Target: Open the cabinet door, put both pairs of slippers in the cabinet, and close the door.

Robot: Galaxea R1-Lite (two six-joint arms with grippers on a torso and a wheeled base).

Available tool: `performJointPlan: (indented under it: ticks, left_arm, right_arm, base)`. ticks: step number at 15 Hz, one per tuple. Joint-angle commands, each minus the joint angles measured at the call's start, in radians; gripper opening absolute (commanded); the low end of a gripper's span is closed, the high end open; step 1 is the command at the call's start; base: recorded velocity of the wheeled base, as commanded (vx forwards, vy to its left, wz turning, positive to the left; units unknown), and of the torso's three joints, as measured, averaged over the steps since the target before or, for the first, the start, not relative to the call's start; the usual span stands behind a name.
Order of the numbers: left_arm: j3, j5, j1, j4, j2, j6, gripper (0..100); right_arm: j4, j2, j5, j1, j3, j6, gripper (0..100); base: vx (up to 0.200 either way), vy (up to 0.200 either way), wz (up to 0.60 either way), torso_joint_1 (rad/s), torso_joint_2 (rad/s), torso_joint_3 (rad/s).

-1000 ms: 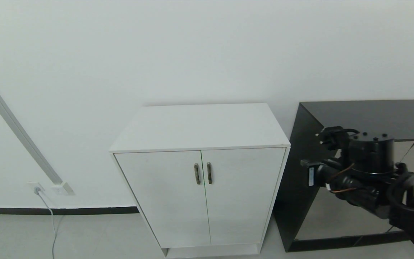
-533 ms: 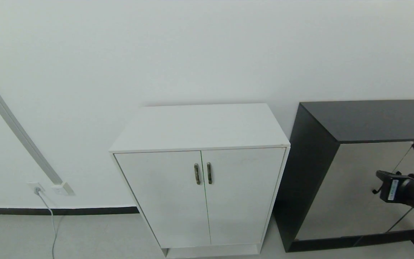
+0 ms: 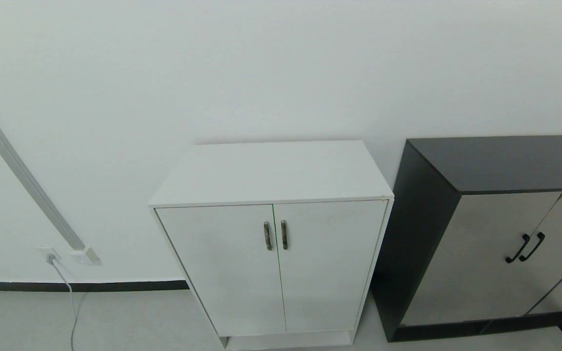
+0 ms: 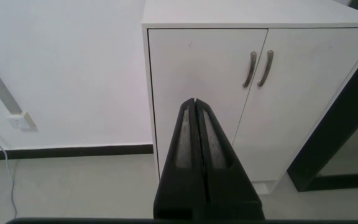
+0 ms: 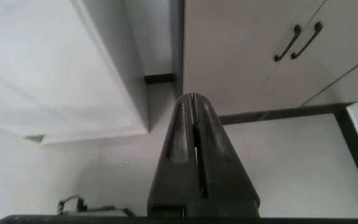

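Note:
The white cabinet [image 3: 271, 234] stands against the wall with both doors shut. Its two metal handles [image 3: 275, 235] meet at the middle seam. In the left wrist view my left gripper [image 4: 195, 103] is shut with nothing in it, held low in front of the cabinet [image 4: 253, 93], well short of the handles [image 4: 257, 68]. My right gripper [image 5: 193, 97] is also shut and empty. It hangs above the floor off to the right.
A black cabinet [image 3: 486, 234] with glossy grey doors and black handles [image 3: 525, 247] stands just to the right of the white one. A wall socket with a cable [image 3: 49, 256] and a slanted cable duct [image 3: 22, 175] are on the left. Grey floor lies in front.
My right arm, which stood before the black cabinet a second ago, has drawn off to the right and all but left the head view. The cabinet doors have stayed shut.

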Motion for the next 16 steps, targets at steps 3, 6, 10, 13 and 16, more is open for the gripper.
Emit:
performJointPlan:
  ticks: [3,6,10,13,16]
  left_arm:
    - [0.0,0.001,0.0,0.0,0.001,0.001,0]
    - [0.0,0.001,0.0,0.0,0.001,-0.001,0]
    - [0.0,0.001,0.0,0.0,0.001,-0.001,0]
    - [0.0,0.001,0.0,0.0,0.001,-0.001,0]
    - [0.0,0.001,0.0,0.0,0.001,-0.001,0]
  right_arm:
    - [0.164,-0.263,0.059,-0.001,0.046,-0.005,0]
    - [0.192,-0.335,0.093,0.0,0.124,-0.01,0]
    - [0.192,-0.37,0.104,0.016,0.212,-0.01,0]
    - [0.194,-0.384,0.111,0.03,0.263,-0.01,0]
    - [0.229,-0.384,0.117,0.04,0.278,-0.01,0]
  base:
    - [0.0,0.0,0.0,0.0,0.0,0.0]
    - [0.0,0.0,0.0,0.0,0.0,0.0]
    - [0.0,0.0,0.0,0.0,0.0,0.0]
    - [0.0,0.0,0.0,0.0,0.0,0.0]
    - [0.0,0.0,0.0,0.0,0.0,0.0]
